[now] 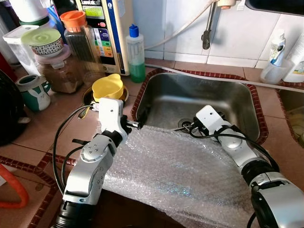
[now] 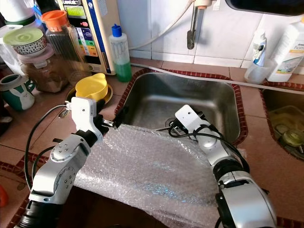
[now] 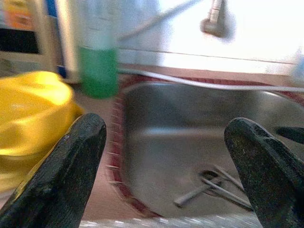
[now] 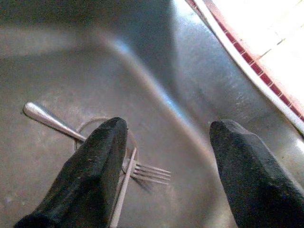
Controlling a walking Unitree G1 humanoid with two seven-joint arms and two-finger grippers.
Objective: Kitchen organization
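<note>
- Down on the floor of the steel sink (image 1: 247,107), around the drain, lie a fork (image 4: 142,170) and other cutlery; they look like the things to be gathered, and they lie loose, touched by nothing.
- Directly above them hangs the right gripper (image 4: 164,173), pointing down into the basin with its fingers spread wide and empty; one finger (image 4: 90,175) stands over the fork's neck, the tines showing between the two.
- A sheet of bubble wrap (image 1: 180,171) is draped over the sink's near rim and across the counter in front, both arms reaching over it.
- At the sink's left near corner the left gripper (image 3: 164,166) hovers, its fingers also wide apart and holding nothing, aimed across the basin toward the drain.
- Just left of it on the tiled counter sits a yellow cup (image 1: 108,87) on a dark saucer; behind stand a green soap bottle (image 1: 136,54) and spice jars (image 1: 78,40).
- By my reading the step in hand is the reach for the cutlery, with the grasp not yet made.
- Next, the right gripper would need to drop until its fingertips straddle the fork's thin handle, then close; flat metal on steel may slip, so a low, square approach seems wise.
</note>
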